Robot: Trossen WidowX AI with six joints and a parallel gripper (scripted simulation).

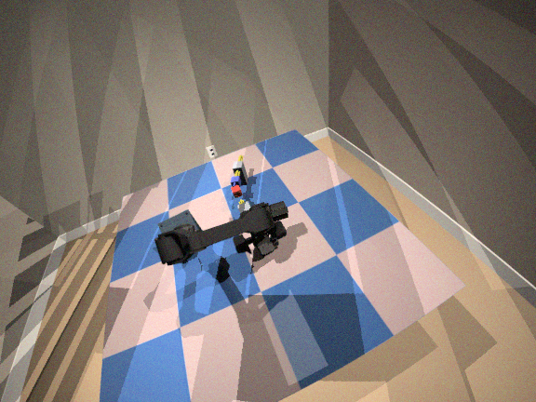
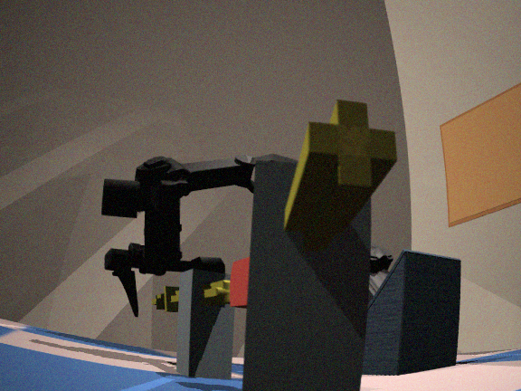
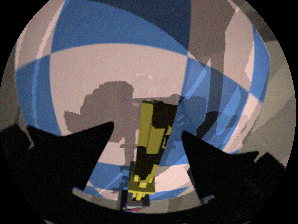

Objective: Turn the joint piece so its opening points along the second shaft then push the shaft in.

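- No writing readable.
- Yellow cross-section shaft [image 3: 150, 145] lies near the mat's [image 1: 372, 223] far edge, beside the red joint piece [image 1: 236, 189].
- Pincer [image 3: 143, 156] spread wide, empty, straddling the shaft.

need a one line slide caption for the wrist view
Open jaws straddle a yellow shaft from above, holding nothing, over a blue and pink checkered mat.

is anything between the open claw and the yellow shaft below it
Nothing visible is in the way. In the wrist view the yellow shaft lies in the gap between the two dark fingers of the open claw, with only the checkered floor behind it. The claw holds nothing.
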